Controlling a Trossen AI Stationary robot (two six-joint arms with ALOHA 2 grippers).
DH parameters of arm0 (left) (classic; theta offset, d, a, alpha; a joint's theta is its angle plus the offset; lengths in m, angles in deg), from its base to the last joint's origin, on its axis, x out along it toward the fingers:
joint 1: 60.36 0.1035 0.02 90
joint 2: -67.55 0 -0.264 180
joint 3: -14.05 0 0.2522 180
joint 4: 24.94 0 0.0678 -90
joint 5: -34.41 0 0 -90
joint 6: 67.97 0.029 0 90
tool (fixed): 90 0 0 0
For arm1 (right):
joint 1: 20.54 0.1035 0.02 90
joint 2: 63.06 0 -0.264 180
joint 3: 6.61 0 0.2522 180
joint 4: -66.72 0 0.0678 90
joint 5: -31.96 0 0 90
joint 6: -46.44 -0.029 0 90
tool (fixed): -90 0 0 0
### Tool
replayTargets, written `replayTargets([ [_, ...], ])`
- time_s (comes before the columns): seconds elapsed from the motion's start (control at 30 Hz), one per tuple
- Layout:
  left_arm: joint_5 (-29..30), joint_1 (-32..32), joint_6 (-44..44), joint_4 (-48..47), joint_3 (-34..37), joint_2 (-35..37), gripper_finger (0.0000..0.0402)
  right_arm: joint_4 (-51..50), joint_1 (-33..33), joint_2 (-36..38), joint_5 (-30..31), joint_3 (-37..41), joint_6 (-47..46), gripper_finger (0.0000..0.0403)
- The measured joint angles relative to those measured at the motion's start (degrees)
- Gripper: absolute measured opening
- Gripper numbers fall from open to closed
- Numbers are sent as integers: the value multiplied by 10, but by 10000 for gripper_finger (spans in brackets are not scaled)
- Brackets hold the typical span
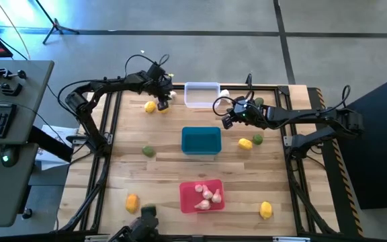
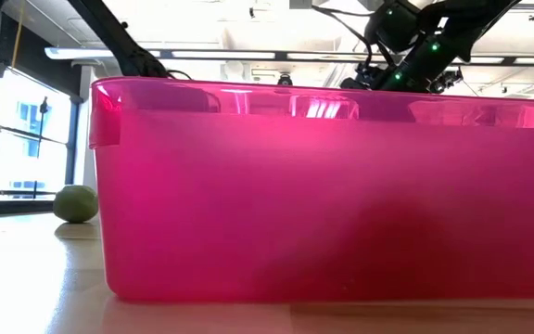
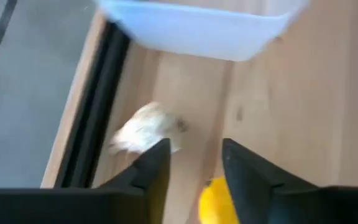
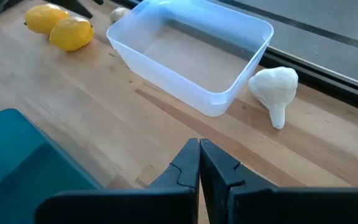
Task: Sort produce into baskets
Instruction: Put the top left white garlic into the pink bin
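My left gripper [image 1: 163, 96] is open at the far left of the table, above two yellow fruits [image 1: 151, 105]. In the left wrist view [image 3: 194, 158] a whitish garlic bulb [image 3: 145, 127] lies just beyond one finger, and a yellow fruit [image 3: 215, 202] shows below the gap. My right gripper [image 1: 226, 119] is shut and empty [image 4: 199, 152], held between the clear basket [image 1: 202, 94] and the teal basket [image 1: 201, 140]. Another garlic bulb [image 4: 273, 87] lies beside the clear basket [image 4: 191, 53]. The red basket [image 1: 201, 195] holds several garlic bulbs.
Loose pieces lie about. These are a green lump [image 1: 149, 152] left of the teal basket, a yellow fruit [image 1: 245, 143] and a green lump [image 1: 257, 138] right of it, a yellow fruit [image 1: 266, 210] near right and an orange one [image 1: 132, 202] near left. The red basket [image 2: 323, 186] fills the low view.
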Motion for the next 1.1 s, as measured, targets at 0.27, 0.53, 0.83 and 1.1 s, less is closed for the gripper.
replayTargets([
  [0.27, 49, -17, 13, 30, 0, -6, 212, -9, 0, 0, -2, 0, 0, 0],
  [0.53, 70, -13, 8, 43, 0, -43, 216, -9, 0, 0, -2, 0, 0, 0],
  [0.83, 77, -12, -1, 76, 0, -47, 216, -9, 0, 0, -2, 0, 0, 0],
  [1.1, 76, -12, -12, 98, 0, -66, 216, -10, -1, 0, -2, 0, 0, 0],
])
